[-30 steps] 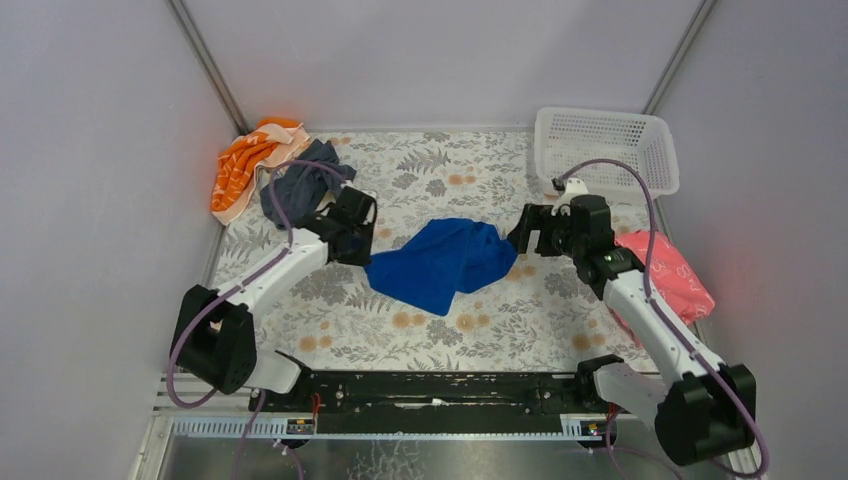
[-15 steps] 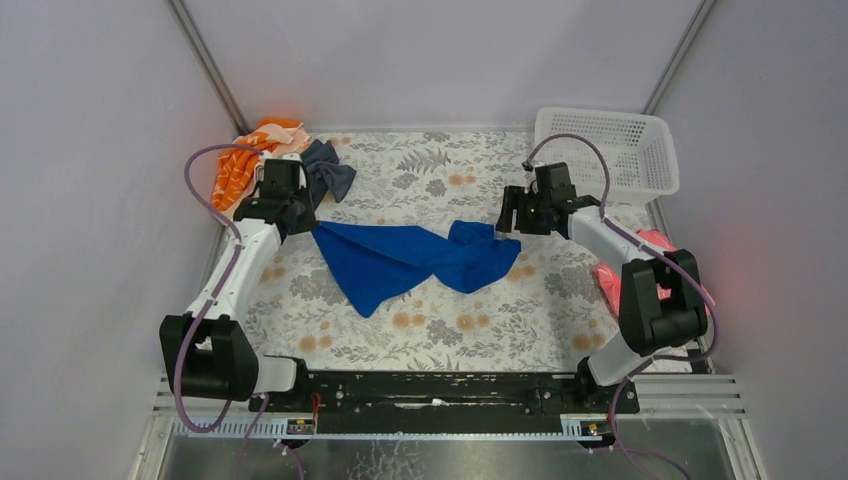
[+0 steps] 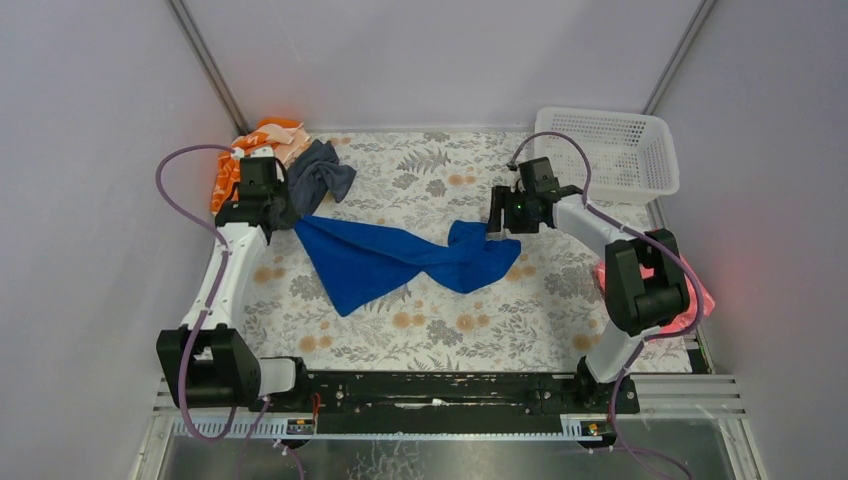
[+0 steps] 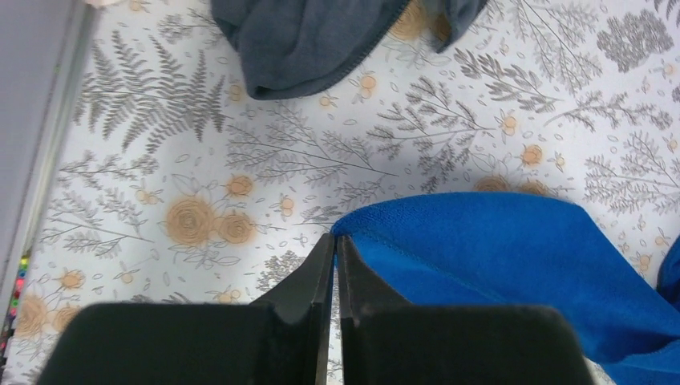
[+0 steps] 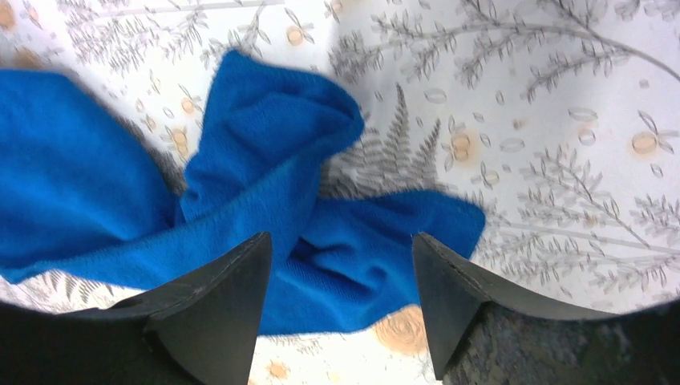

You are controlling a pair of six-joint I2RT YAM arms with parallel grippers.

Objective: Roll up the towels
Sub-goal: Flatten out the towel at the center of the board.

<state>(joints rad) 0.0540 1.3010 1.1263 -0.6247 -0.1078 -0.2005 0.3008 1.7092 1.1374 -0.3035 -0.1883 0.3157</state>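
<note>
The blue towel (image 3: 395, 258) lies stretched out across the middle of the flowered table, its right end bunched. My left gripper (image 3: 290, 218) is shut on the towel's far left corner, as the left wrist view shows (image 4: 335, 238). My right gripper (image 3: 497, 226) is open and empty, just above the towel's bunched right end (image 5: 265, 184), which lies between and beyond its fingers (image 5: 341, 241). The dark grey towel (image 3: 318, 175) lies crumpled at the back left, just beyond my left gripper; it also shows in the left wrist view (image 4: 313, 40).
An orange striped cloth (image 3: 245, 160) lies in the back left corner by the wall. A white mesh basket (image 3: 610, 150) stands at the back right. A pink cloth (image 3: 690, 290) lies at the right edge behind my right arm.
My left gripper has drawn the blue towel's corner to the far left, and the towel has gone from a bunch to a long spread. My right arm has come down toward the towel's right end.
</note>
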